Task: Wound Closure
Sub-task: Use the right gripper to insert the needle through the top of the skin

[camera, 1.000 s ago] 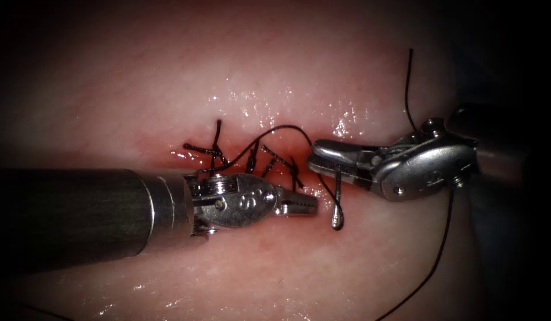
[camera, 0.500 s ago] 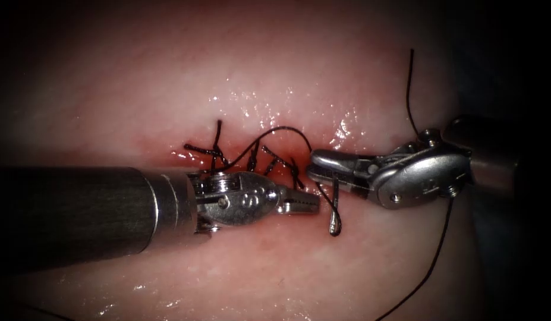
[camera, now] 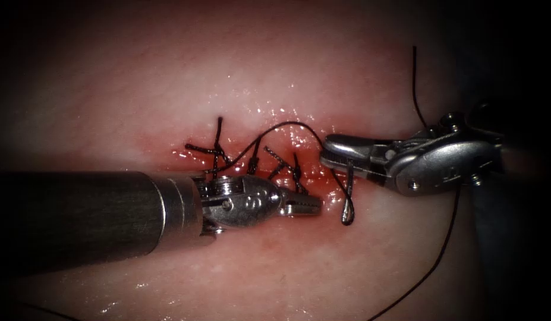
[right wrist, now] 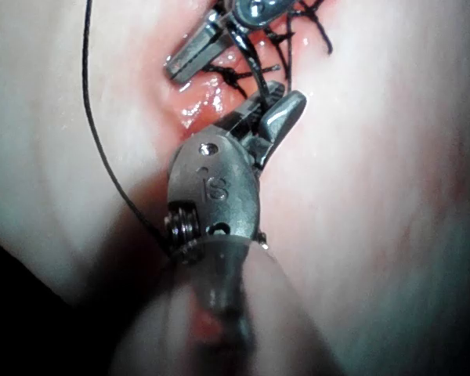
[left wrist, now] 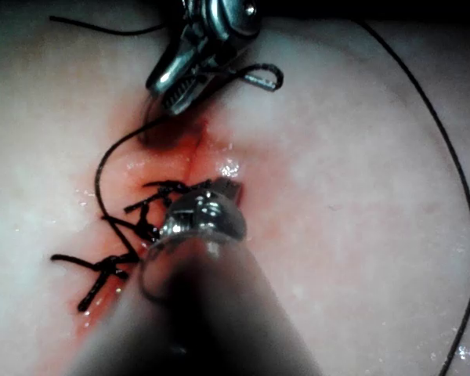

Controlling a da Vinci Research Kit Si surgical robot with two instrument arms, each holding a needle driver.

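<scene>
Needle gripped in the right tool, hanging down from its jaws

The right tool (camera: 337, 153) clamps the needle (camera: 349, 193) near its thread end; its long axis runs downward below the jaws, clear of the tissue (camera: 287, 71). The left tool (camera: 308, 205), just left of it, holds nothing, jaws together.

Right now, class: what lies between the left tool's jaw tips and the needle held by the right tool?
In the endoscope view, wet tissue with red fluid, crossed by thread, separates left tool from needle, held by right tool.
</scene>
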